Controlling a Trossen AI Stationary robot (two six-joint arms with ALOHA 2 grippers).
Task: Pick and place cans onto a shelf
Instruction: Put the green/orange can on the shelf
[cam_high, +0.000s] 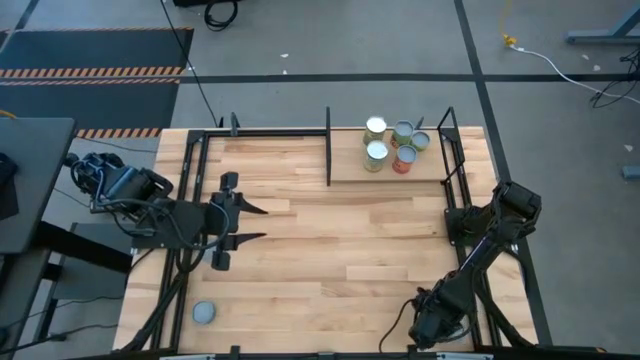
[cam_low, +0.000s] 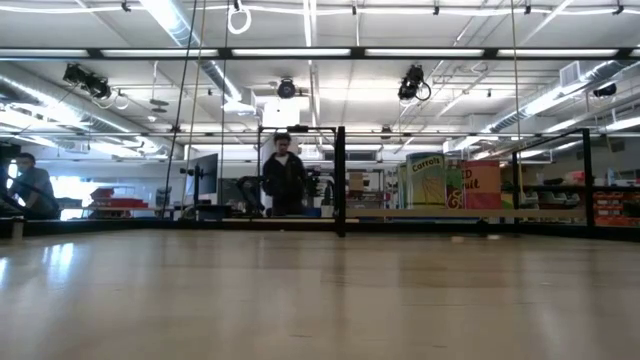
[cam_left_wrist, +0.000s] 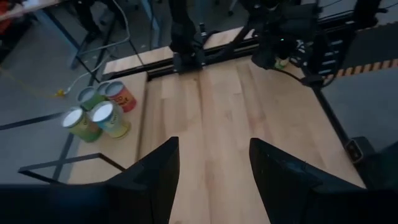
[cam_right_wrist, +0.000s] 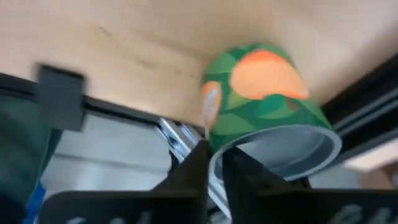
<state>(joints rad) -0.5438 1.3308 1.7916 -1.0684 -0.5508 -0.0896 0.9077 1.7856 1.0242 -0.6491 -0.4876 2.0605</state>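
Overhead view of a plank surface (cam_high: 330, 260) w/ two dark robot arms.

Right arm (cam_high: 490, 240) is folded along the frame's right edge, and its jaws sit at lower right, near the surface's bottom edge. Right wrist view shows those jaws pinched together on the rim of a green can (cam_right_wrist: 264, 99) w/ an orange patch on the label. The can is tilted, not upright, w/ its round end face angled toward the camera.

The shelf (cam_high: 350, 170), a smooth light-wood board w/ thin black uprights, is at upper right of the overhead frame. It lies straight up-frame from the right jaws and a bit left, well apart from them. Right arm is much the nearer one to it. Judgement: the can likely needs turning upright before it's set down.

Left arm (cam_high: 150, 215) reaches in from mid-left. Its jaws are apart w/ nothing between them, pointing right across bare wood.

Count of cans:
- 5 on the shelf, clustered upright at its upper right: cluster (cam_high: 395, 145).
- 1 lone can (cam_high: 204, 313) at lower left, down-frame from the left jaws. Left arm is nearer.
- 1 in the right jaws.
- 7 total in view.
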